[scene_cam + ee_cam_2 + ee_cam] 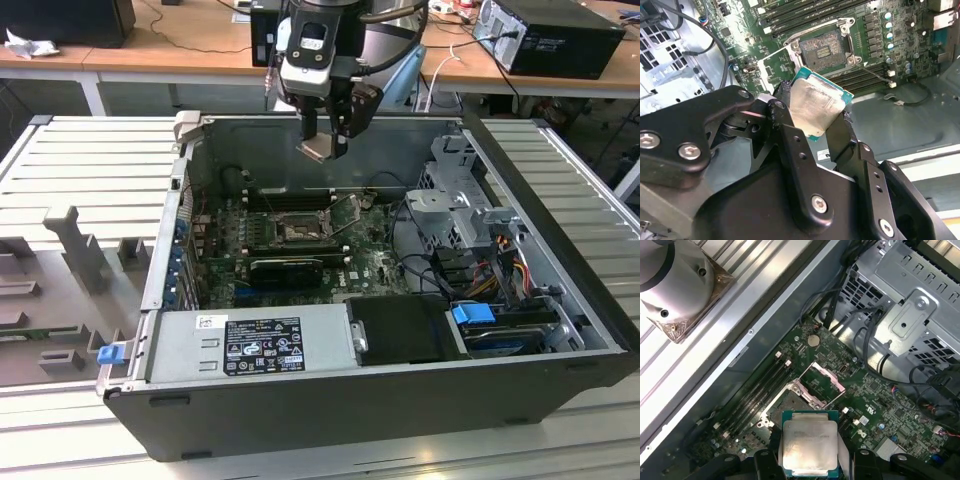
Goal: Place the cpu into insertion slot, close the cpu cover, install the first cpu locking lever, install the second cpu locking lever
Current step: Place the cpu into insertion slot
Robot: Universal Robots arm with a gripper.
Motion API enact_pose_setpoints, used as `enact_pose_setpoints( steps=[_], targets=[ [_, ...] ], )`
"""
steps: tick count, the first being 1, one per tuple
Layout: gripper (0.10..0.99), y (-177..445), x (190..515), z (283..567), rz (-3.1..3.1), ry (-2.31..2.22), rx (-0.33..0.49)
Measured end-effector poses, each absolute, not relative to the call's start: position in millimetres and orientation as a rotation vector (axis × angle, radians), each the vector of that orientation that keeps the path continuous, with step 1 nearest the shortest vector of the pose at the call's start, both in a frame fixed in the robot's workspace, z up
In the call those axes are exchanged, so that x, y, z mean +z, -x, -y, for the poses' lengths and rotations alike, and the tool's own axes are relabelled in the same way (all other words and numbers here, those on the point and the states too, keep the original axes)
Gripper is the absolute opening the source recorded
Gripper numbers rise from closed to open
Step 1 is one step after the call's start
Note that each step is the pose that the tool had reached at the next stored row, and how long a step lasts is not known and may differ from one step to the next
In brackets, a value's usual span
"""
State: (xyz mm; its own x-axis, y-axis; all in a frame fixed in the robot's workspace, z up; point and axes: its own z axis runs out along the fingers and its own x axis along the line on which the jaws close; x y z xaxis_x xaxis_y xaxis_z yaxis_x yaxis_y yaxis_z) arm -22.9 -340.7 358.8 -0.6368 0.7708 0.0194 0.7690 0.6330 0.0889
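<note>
Gripper [325, 135]: your jaws are clamped on the cpu's opposite edges, which leaves its underside free for seating.
Cpu [817, 107]: in the air over the motherboard [880, 405], near the case's far wall [420, 150], well apart from the insertion slot.
Facing: metal face towards the wrist; it is square, so no long axis; seemingly tilted, though that is hard to judge.
Insertion slot [827, 50]: bare.
Cpu cover [774, 67]: stands raised, so the slot lies open to you.
</note>
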Motion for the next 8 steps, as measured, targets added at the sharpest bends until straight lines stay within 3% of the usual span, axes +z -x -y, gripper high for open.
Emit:
enact_pose_setpoints(
  steps=[8],
  targets=[
    [0.525, 22.9, 358.6, 340.7, -2.759, -1.446, 0.137]
  ],
)
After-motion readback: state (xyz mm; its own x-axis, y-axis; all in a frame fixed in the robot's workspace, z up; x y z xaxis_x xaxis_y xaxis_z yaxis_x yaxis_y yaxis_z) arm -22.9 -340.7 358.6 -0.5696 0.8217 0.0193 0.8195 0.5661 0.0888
